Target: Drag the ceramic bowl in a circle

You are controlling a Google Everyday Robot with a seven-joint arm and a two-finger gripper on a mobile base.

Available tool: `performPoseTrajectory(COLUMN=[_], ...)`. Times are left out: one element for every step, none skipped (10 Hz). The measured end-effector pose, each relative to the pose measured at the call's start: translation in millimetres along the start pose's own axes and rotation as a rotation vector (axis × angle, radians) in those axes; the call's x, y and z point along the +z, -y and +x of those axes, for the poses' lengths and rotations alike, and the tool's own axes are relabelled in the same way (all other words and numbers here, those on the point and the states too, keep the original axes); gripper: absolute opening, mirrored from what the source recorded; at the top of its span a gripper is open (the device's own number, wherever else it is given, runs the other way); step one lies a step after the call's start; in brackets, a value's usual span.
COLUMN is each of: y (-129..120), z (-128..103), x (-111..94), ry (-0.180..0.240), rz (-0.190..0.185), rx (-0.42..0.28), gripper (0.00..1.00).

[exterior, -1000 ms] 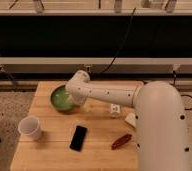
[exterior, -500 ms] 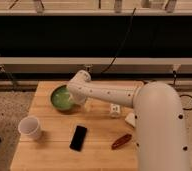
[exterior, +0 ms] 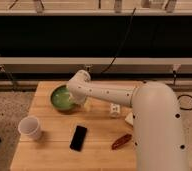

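We see a wooden table (exterior: 44, 152) from above and a little from the front. The green bowl (exterior: 58, 98) stands in the far left part of it, at about 11 o'clock from the middle of the table. It sits flat on the wood, not tilted, and its rim is darker than its inside.

The white robot arm (exterior: 114, 95) comes in from the right side, from about 3 o'clock, and lies low over the table. The gripper (exterior: 77, 100) is at the right edge of the bowl, at the bowl's 3 o'clock, and it seems to reach down over the rim. The wrist covers it, so we cannot tell how far it is open, or if it really has hold of the bowl.

A white paper cup (exterior: 30, 128) stands upright at about 7 o'clock from the bowl, well apart from it. A black phone (exterior: 79, 138) lies flat at about 5 o'clock from the bowl, near the middle of the table. A small red-brown thing (exterior: 121, 141) lies further right, at 3 o'clock from the phone. A small white thing (exterior: 115, 109) rests just below the arm.
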Motion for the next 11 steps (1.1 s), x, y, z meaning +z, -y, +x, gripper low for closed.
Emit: performPoseTrajectory(y=[0.0,0.4,0.3,0.5,1.0,0.9,0.3,-0.1,-0.6,-1.2,-2.3], z=[0.6,1.7,2.2,2.1,2.8,2.7,3.4,4.0,3.8,3.9,4.5], x=[0.8,1.2,1.6,2.5,2.7,3.6,3.8,4.4,4.7,5.0,5.3], ry=[0.001,0.0,0.0,0.0,-0.002,-0.002,-0.002,-0.002,-0.002,-0.003,-0.005], rz=[-0.002,-0.003,-0.004,-0.005,-0.006,-0.007,-0.008,-0.008,-0.009,-0.01,-0.011], rx=[0.001,0.002,0.003,0.003,0.004,0.006,0.007,0.009,0.008,0.008,0.01], gripper=[0.8,0.8,0.8,0.8,0.8,0.8,0.8,0.8,0.8,0.8,0.8])
